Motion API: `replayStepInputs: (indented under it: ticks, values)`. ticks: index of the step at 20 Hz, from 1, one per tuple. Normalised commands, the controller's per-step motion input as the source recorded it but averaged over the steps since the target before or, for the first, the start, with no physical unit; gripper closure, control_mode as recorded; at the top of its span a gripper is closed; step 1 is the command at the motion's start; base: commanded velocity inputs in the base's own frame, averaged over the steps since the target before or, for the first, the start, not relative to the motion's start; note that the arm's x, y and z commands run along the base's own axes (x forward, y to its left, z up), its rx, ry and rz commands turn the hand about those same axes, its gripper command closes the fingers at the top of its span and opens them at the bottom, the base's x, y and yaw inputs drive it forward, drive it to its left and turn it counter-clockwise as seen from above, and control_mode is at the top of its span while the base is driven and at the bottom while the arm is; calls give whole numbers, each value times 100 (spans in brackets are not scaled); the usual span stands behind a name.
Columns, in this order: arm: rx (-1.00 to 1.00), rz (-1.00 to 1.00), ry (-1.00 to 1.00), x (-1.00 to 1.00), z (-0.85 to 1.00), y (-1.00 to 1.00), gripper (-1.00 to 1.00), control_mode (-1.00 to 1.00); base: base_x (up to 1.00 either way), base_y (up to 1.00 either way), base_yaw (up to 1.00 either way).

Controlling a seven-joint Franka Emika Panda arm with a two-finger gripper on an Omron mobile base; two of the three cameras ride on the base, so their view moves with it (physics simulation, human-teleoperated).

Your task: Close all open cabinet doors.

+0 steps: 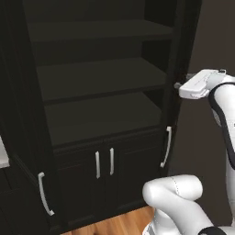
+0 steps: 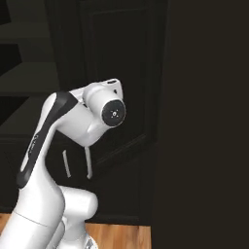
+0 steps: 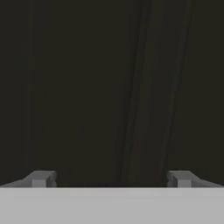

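A tall black pantry cabinet stands with both upper doors swung out, baring its dark shelves (image 1: 98,78). The left door (image 1: 27,151) hangs open at the left, with a silver bar handle (image 1: 44,193). The right door (image 1: 173,55) is seen nearly edge-on, and its handle (image 1: 167,147) is low on it. My gripper (image 1: 177,85) is at that door's outer face, at mid height. In the hand view the gripper (image 3: 111,179) is open, its fingertips (image 3: 41,178) wide apart, with the dark door panel (image 3: 109,87) close ahead. The same door panel (image 2: 121,68) rises behind my arm.
Below the shelves, two short black doors are shut, their silver handles (image 1: 97,164) (image 1: 111,160) side by side. A dark wall (image 1: 206,36) stands right of the cabinet. Wooden floor (image 1: 119,225) runs along the base. A pale counter edge (image 1: 2,158) shows at far left.
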Motion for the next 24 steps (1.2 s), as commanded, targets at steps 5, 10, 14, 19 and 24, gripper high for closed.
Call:
replayStepInputs:
  ticks: [5,10,14,19,24]
  values:
    - [0,-2,0,82,0,58,-100,-100,0,0,0]
    - [0,-2,0,84,0,45,-100,-100,0,0,0]
    - [0,-2,2,79,1,37,-100,-100,0,0,0]
    - [0,-3,8,62,16,32,-100,-100,0,0,0]
    - [0,-4,10,54,22,29,-100,-100,0,0,0]
